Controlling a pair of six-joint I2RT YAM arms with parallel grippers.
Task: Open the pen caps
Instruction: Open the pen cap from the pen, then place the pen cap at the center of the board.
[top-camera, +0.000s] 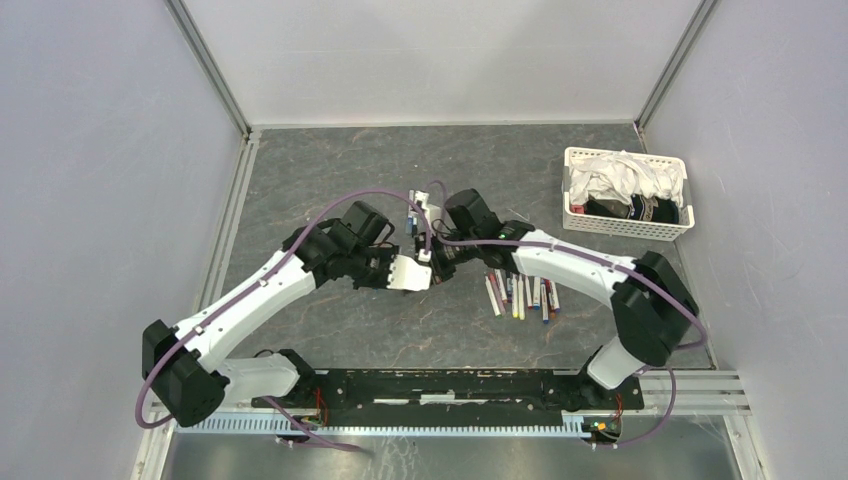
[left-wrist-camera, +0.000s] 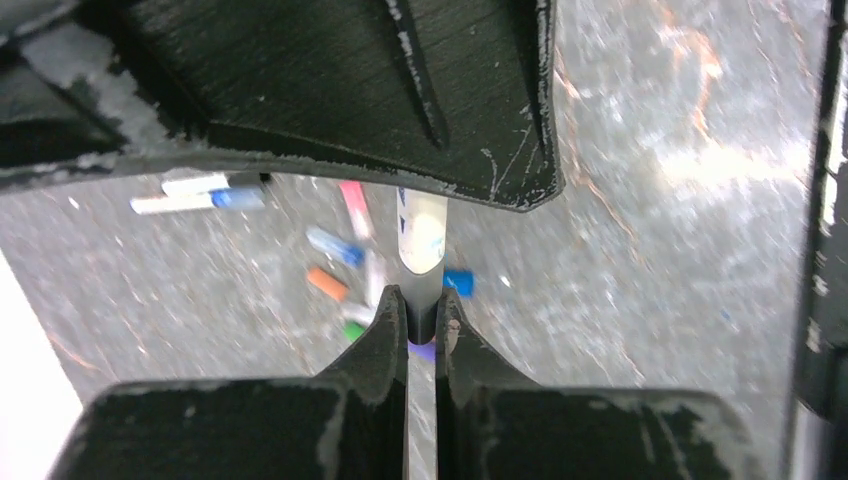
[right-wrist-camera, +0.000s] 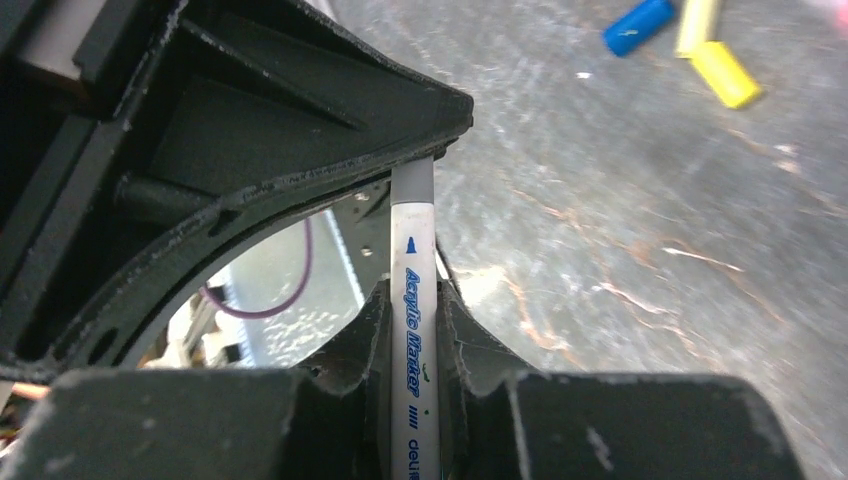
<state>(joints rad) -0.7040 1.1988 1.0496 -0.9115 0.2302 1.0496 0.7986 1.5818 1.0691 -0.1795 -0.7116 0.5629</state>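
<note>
One pen (right-wrist-camera: 415, 330) is held off the bench (top-camera: 330, 180) between both claws, near the bench's middle. The right claw (right-wrist-camera: 415, 300) is clamped narrow on the white barrel, which is printed "Acrylic Marker". The pen's grey end runs up from there into the left claw (left-wrist-camera: 422, 308), which is pinched tight around it.

In the left wrist view a sliver of purple shows just below that claw's fingers (left-wrist-camera: 385, 335). Whether it is the cap cannot be told, as the fingers cover that end.

From above, the two claws meet tip to tip and hide the pen almost wholly.

Loose caps lie on the bench beneath, among them a blue cap (left-wrist-camera: 458, 282) and an orange cap (left-wrist-camera: 327, 283), both blurred. A row of pens (top-camera: 520, 295) lies just to the right of the claws. A white basket (top-camera: 625, 228) stands well apart at the far right.
</note>
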